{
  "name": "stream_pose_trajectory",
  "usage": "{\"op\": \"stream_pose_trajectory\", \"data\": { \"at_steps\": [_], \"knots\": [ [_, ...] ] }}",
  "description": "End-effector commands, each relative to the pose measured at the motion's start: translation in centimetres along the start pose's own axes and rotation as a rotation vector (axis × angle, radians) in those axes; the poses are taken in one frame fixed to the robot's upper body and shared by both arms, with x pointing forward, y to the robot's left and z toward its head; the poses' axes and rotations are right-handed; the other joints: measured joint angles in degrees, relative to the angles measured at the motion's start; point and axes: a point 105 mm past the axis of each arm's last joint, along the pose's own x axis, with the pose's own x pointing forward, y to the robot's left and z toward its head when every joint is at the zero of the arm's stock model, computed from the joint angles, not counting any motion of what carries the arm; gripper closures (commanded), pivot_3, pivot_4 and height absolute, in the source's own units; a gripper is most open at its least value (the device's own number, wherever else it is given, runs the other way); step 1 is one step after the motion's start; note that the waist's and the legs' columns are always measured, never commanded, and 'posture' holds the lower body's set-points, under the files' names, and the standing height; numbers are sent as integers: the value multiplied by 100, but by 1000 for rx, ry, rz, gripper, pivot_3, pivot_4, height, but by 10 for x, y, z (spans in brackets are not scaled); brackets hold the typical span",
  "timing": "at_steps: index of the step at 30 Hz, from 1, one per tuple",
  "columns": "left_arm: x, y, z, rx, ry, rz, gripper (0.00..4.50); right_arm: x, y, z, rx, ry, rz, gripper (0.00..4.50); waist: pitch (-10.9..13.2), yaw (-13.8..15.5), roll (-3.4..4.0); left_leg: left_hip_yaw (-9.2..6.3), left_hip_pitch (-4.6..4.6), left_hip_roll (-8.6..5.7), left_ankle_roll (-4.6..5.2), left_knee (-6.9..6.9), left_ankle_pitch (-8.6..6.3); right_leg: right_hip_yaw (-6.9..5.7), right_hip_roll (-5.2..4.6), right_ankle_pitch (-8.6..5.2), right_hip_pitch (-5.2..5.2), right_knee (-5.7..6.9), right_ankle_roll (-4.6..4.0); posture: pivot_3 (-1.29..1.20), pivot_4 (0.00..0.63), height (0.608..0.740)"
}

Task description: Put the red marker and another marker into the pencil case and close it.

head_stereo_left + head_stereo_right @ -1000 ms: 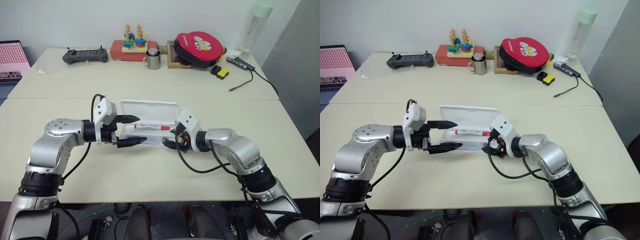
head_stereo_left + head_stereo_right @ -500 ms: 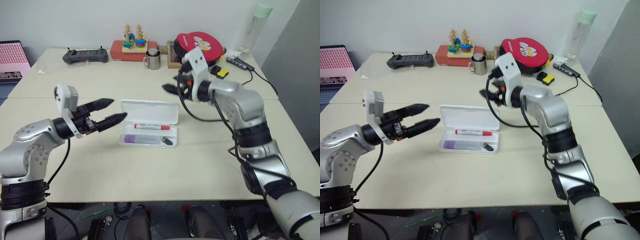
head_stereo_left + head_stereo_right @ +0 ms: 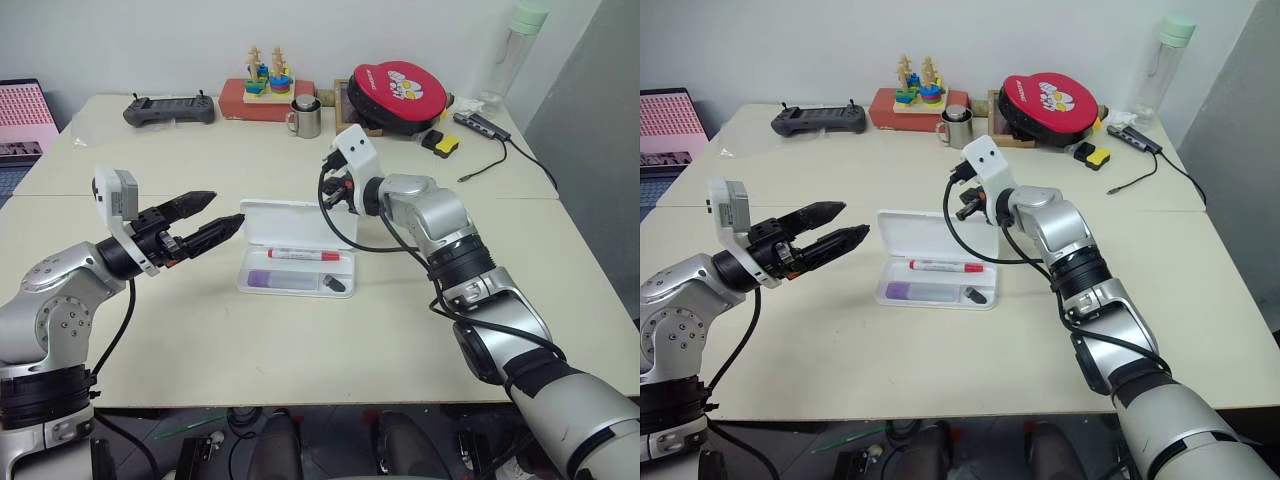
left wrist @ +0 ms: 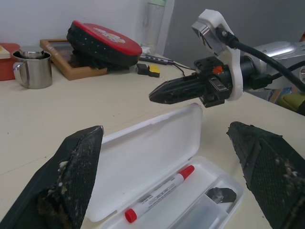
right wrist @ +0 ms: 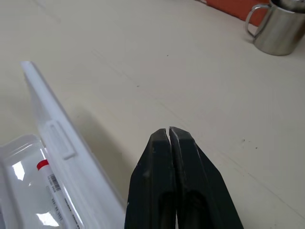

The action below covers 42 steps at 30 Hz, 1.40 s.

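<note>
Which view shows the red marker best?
The left wrist view: the red marker lies close and whole inside the open pencil case. The eye views show it small; the right wrist view catches just one end.

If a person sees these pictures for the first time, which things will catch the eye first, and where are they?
In the middle of the table, the white pencil case lies open, with the red marker and the lilac marker inside it. The right gripper, shut, hangs behind the raised lid, and the left gripper, open, points at the case from its left.
</note>
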Motion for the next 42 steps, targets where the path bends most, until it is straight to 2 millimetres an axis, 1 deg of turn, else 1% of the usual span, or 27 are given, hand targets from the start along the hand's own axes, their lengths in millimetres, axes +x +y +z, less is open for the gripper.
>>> {"op": "stream_pose_trajectory", "data": {
  "at_steps": [1,5,8,10,12,13,15,17,19,20,21,24,25,26,27,28,29,30,31,34,35,36,37,38,39,40,42],
  "knots": [
    [-3,-5,13,54,-19,-17,0,-8,34,-1,-85,19,169,4475,0,-5,0,0,1,0,0,1,0,1,0,0,0,0,0,0,150,740],
    [-3,-12,4,74,38,-65,0,-17,50,-8,-139,29,247,4475,-1,-21,-1,0,8,2,0,0,0,1,1,-1,3,2,0,0,150,740],
    [-4,-13,1,74,55,-78,0,-23,60,-13,-172,45,292,4475,-1,-23,-1,1,11,3,0,0,0,2,2,-1,3,3,1,0,150,740],
    [-4,-15,-5,82,86,-89,0,-26,70,-24,-181,68,326,4475,-1,-17,-1,0,11,3,0,1,1,1,2,-1,3,3,2,0,150,740],
    [-4,-20,-10,77,112,-115,0,-25,76,-40,-181,107,332,4475,-1,-15,-1,1,11,3,0,3,1,3,2,-1,3,2,2,0,150,740],
    [-4,-21,-18,91,152,-113,0,-23,75,-56,-202,149,312,4475,-1,-14,-2,0,11,3,0,3,0,2,2,-2,3,1,2,0,150,740],
    [-3,-21,-28,97,196,-108,0,-19,71,-78,-235,209,271,4475,-3,-10,-4,2,10,2,0,1,0,3,2,-3,3,-3,-1,0,150,740],
    [-2,-21,-33,83,207,-107,0,-17,69,-88,-240,235,250,4475,-3,-7,-4,3,11,2,-1,1,0,4,1,-4,3,-1,-3,0,150,740],
    [4,-23,-40,75,215,-109,0,-15,70,-100,-209,258,249,4475,-6,-8,-10,3,19,5,0,1,0,3,2,-5,7,1,-2,0,150,740],
    [6,-25,-43,72,216,-111,0,-15,70,-105,-204,270,250,4475,-7,-8,-8,3,28,6,0,1,0,3,3,-16,13,1,21,0,150,740],
    [8,-25,-44,71,215,-113,0,-15,70,-108,-203,277,249,4475,-8,-8,-7,4,37,6,0,2,0,4,3,-15,21,1,24,0,150,740],
    [17,-24,-52,53,210,-82,0,-15,75,-92,-108,188,271,4475,-13,-6,-12,4,44,6,1,10,2,5,2,-23,28,1,-1,0,150,740],
    [19,-21,-52,54,203,-58,0,-18,76,-82,-63,134,281,4475,-15,-6,-14,4,44,6,1,11,2,5,2,-22,29,1,0,0,150,740],
    [19,-10,-53,55,197,4,0,-24,73,-65,-12,34,274,4475,-15,-3,-14,3,44,6,2,14,3,6,2,-16,31,0,2,0,150,740],
    [18,-3,-53,56,192,49,0,-30,69,-54,22,-38,266,4475,-14,-1,-15,3,44,6,3,14,5,7,2,-14,32,0,2,0,150,740],
    [18,2,-54,56,190,77,0,-34,66,-47,43,-83,259,4475,-14,3,-15,3,43,6,4,14,5,5,3,-14,31,1,2,0,150,740],
    [18,13,-54,69,195,140,0,-42,56,-44,86,-117,225,4475,-12,4,-12,2,38,6,4,14,6,5,4,1,27,1,29,0,150,740],
    [17,26,-51,88,179,219,0,-52,41,-42,116,-161,168,4304,-12,12,-11,3,33,5,4,14,6,7,4,5,23,1,36,0,150,740],
    [14,39,-48,106,173,293,0,-64,25,-45,149,-177,114,4115,-12,48,-12,3,29,5,4,13,6,7,4,5,22,-1,36,0,150,740],
    [4,60,-46,137,188,404,0,-90,0,-51,170,-190,25,3338,-12,105,-13,4,20,2,4,13,5,7,2,4,22,-12,35,0,150,740],
    [2,64,-47,138,199,420,0,-95,-4,-52,168,-191,8,3040,-12,111,-13,6,20,-1,3,10,4,8,-1,4,22,-12,35,0,150,740],
    [0,66,-47,138,206,430,0,-99,-7,-52,167,-191,-2,2861,-12,120,-13,8,20,-1,3,7,4,8,-2,3,21,-12,33,0,150,740],
    [-3,69,-47,141,206,441,0,-104,-11,-53,165,-190,-23,2525,-12,115,-12,8,21,-1,3,3,3,8,-2,0,19,-12,27,0,150,740],
    [-13,77,-49,144,224,477,0,-111,-19,-58,150,-179,-54,2337,-12,97,-12,8,21,0,3,-3,3,8,-2,-3,14,-9,22,0,150,740],
    [-20,83,-50,146,238,503,0,-116,-25,-61,139,-171,-75,2047,-12,83,-11,9,21,1,3,-9,3,8,0,-6,8,-5,17,0,150,740],
    [-30,89,-52,142,255,530,0,-121,-29,-66,129,-153,-91,1794,-11,72,-11,8,21,2,3,-12,3,7,1,-7,7,-4,15,0,150,740],
    [-42,97,-54,139,267,563,0,-125,-32,-72,114,-129,-107,1340,-11,48,-11,8,21,3,3,-13,3,7,2,-9,7,-4,15,0,150,740]
  ]
}}
